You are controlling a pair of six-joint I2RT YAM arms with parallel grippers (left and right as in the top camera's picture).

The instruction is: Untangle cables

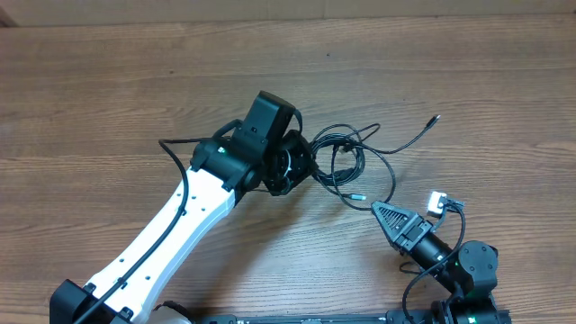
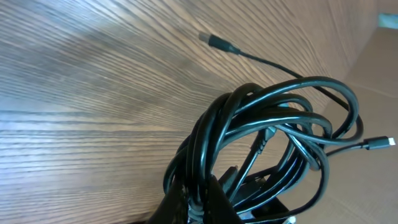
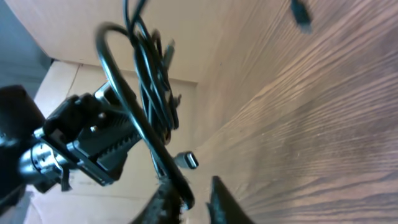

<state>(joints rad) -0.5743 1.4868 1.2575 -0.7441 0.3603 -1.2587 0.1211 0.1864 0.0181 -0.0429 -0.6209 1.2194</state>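
The cables (image 1: 346, 153) are a tangle of thin black loops at mid-table, held up well clear of the wood. My left gripper (image 1: 301, 162) is shut on the bundle. In the left wrist view, several strands (image 2: 280, 106) run down between the fingers of the left gripper (image 2: 199, 186). One plug end (image 1: 436, 118) trails to the far right, and a pale tip (image 1: 358, 194) hangs low. My right gripper (image 1: 376, 209) is at the tangle's lower loop. In its wrist view one strand (image 3: 134, 106) lies between the nearly closed fingers of the right gripper (image 3: 194, 186), against the left one, with a silvery plug (image 3: 186, 160) beside it.
The wooden table (image 1: 108, 90) stretches to the left and back. The left arm's white link (image 1: 171, 234) crosses the front left diagonally. A small white camera (image 1: 436, 202) sits on the right arm's wrist. Cardboard (image 3: 81, 25) lines the table's far edge.
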